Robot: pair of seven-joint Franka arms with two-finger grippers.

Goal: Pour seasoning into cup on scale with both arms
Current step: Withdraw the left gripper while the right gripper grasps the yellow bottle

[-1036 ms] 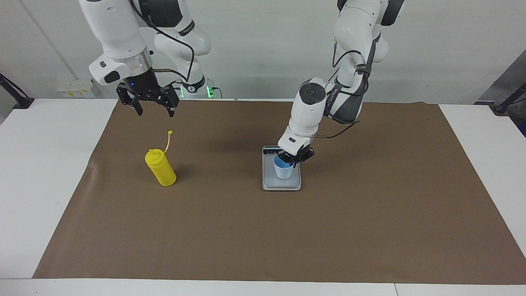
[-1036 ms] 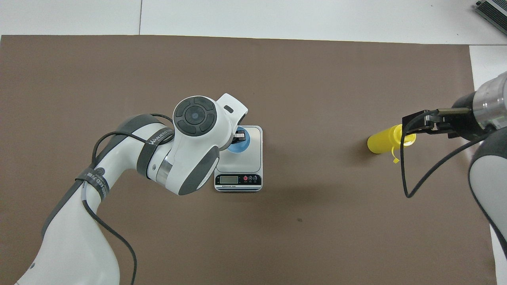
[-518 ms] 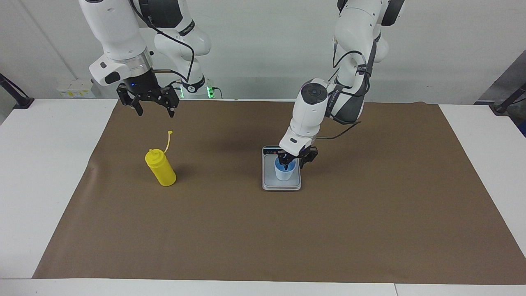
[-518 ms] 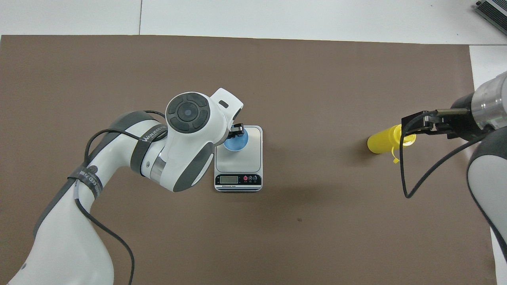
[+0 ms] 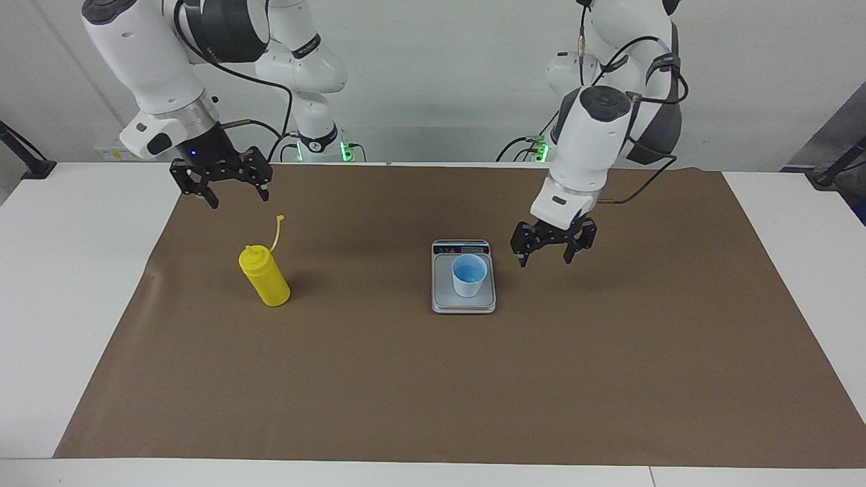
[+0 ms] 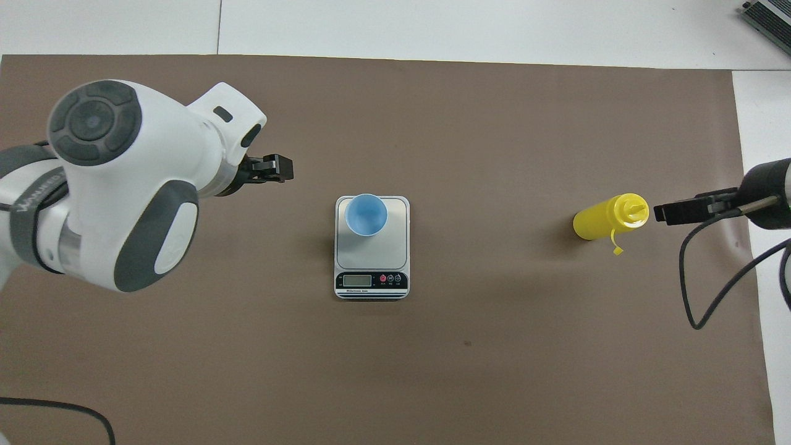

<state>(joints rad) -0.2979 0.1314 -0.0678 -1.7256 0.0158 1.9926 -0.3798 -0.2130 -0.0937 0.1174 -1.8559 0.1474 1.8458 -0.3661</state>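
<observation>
Two grippers, both open, empty: you see left gripper (image 5: 553, 249) centre-right of frame, right gripper (image 5: 222, 186) upper left; cup (image 5: 469, 274) on scale (image 5: 443, 301), seasoning (image 5: 264, 276) centre-left.

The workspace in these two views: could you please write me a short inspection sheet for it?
Surface: white table under a brown mat.
Job's things: light-blue cup upright on the scale; yellow squeeze bottle upright on the mat, cap off on its strap.
Clutter: nothing seen.
Hands: left hand open above the mat beside the scale; right hand open, raised near the bottle; both empty.
Cables: black leads along both arms.
Surroundings: white wall.
</observation>
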